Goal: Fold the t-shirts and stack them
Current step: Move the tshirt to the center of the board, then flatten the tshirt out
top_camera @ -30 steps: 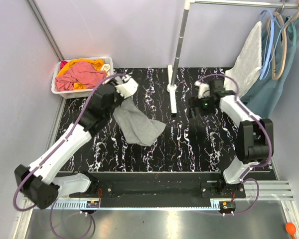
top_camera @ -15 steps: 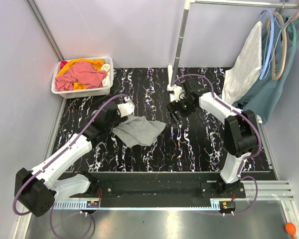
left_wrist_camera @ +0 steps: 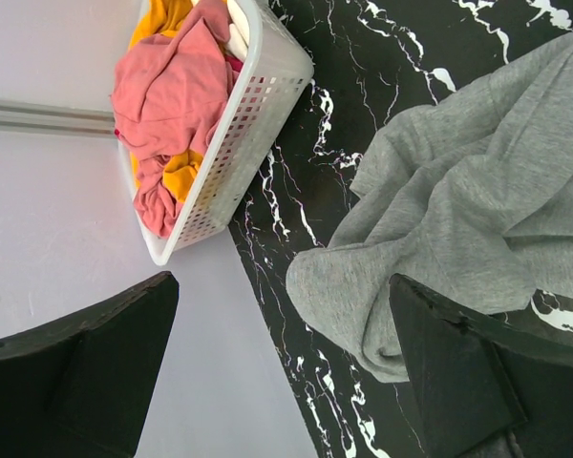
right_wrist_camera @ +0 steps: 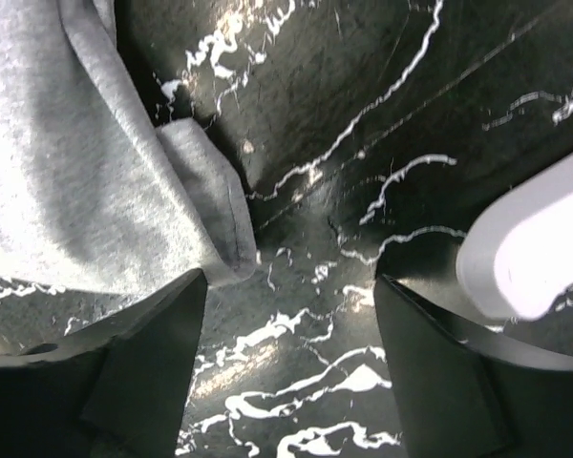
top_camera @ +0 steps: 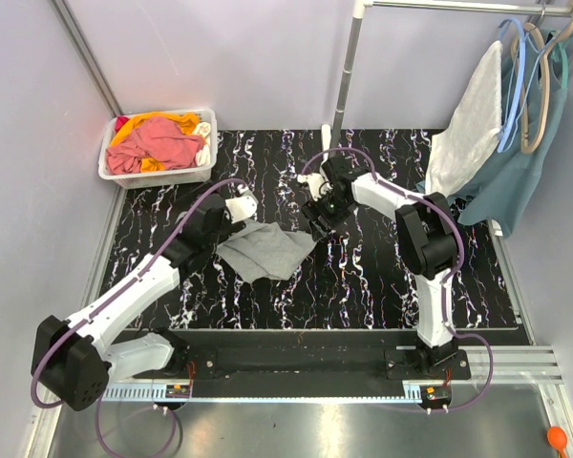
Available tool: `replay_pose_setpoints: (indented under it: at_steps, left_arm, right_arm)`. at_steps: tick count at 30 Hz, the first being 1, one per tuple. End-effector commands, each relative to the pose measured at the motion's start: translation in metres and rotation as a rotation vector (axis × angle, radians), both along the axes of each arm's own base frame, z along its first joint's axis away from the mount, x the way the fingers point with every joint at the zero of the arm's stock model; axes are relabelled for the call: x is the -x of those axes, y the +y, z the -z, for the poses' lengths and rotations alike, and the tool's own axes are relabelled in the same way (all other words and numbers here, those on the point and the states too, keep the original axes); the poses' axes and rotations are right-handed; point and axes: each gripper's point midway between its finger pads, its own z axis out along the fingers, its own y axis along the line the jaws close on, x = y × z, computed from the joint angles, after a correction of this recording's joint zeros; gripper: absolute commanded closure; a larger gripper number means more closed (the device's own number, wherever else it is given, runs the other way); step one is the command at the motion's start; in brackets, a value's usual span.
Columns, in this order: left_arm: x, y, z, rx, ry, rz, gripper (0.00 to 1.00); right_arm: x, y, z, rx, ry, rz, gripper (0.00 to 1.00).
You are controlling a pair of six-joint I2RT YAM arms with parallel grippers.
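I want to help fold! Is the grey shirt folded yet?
Not yet. The grey shirt lies crumpled on the table, edges bunched and uneven.

light: bright, even, diffuse from above | shadows: soft, faint on table (top_camera: 363,286) | glare: sheen on marble in right wrist view; white rack foot (right_wrist_camera: 525,248) blown out, soft | focus: grey t-shirt (right_wrist_camera: 67,162) weave crisp; left fingers (left_wrist_camera: 95,372) near black

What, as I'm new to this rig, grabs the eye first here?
A crumpled grey shirt lies on the black marbled table, with the left gripper and right gripper open on either side. At the far left corner, a white basket holds pink and orange shirts.
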Motion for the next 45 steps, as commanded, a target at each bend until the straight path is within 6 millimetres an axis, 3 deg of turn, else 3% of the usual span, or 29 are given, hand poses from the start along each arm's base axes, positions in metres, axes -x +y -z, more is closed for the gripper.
replay_pose_setpoints:
  at_steps: [1, 7, 10, 13, 14, 15, 23, 28, 30, 33, 35, 36, 38, 45]
  left_arm:
    - [-0.009, -0.002, -0.001, 0.037, -0.032, 0.008, 0.01]
    - [-0.011, 0.01, 0.013, 0.052, 0.0, -0.002, 0.01]
    - [-0.01, 0.019, 0.023, 0.041, 0.03, -0.008, 0.01]
    - [-0.007, 0.025, 0.034, 0.032, 0.07, -0.001, 0.01]
    - [-0.006, 0.029, 0.036, 0.034, 0.077, -0.004, 0.01]
    - [-0.006, 0.031, 0.037, 0.031, 0.082, -0.002, 0.01]
    - [-0.021, 0.066, 0.042, 0.046, 0.106, -0.034, 0.01]
    - [-0.036, 0.071, 0.049, 0.11, 0.177, -0.025, 0.01]
    - [-0.038, 0.066, 0.054, 0.148, 0.225, -0.001, 0.09]
    - [-0.039, 0.061, 0.052, 0.179, 0.232, 0.011, 0.41]
    - [-0.037, 0.059, 0.047, 0.199, 0.22, 0.009, 0.55]
    - [-0.035, 0.054, 0.04, 0.221, 0.203, 0.033, 0.76]
    - [-0.034, 0.054, 0.035, 0.244, 0.183, 0.022, 1.0]
    - [-0.033, 0.054, 0.03, 0.251, 0.168, 0.023, 1.0]
  right_arm:
    - [-0.009, 0.015, -0.007, -0.02, -0.028, -0.043, 0.25]
    - [-0.006, 0.033, 0.005, -0.021, -0.003, -0.075, 0.27]
    - [-0.001, 0.041, 0.009, -0.01, -0.003, -0.097, 0.36]
    - [0.001, 0.048, 0.012, -0.005, 0.001, -0.111, 0.65]
    - [0.001, 0.049, 0.011, -0.004, -0.001, -0.111, 0.79]
    - [0.0, 0.05, 0.011, -0.001, -0.001, -0.106, 1.0]
    - [-0.005, 0.035, -0.01, 0.054, -0.084, -0.086, 1.0]
    - [0.0, 0.025, -0.017, 0.075, -0.096, -0.079, 1.0]
    - [0.002, 0.021, -0.016, 0.093, -0.098, -0.077, 1.0]
    - [0.004, 0.014, -0.012, 0.123, -0.101, -0.074, 1.0]
    - [0.005, 0.009, -0.009, 0.149, -0.107, -0.079, 1.0]
    - [0.005, 0.007, -0.009, 0.156, -0.109, -0.079, 1.0]
    - [0.005, 0.003, -0.008, 0.174, -0.117, -0.081, 1.0]
    - [0.001, 0.0, -0.023, 0.179, -0.161, -0.066, 1.0]
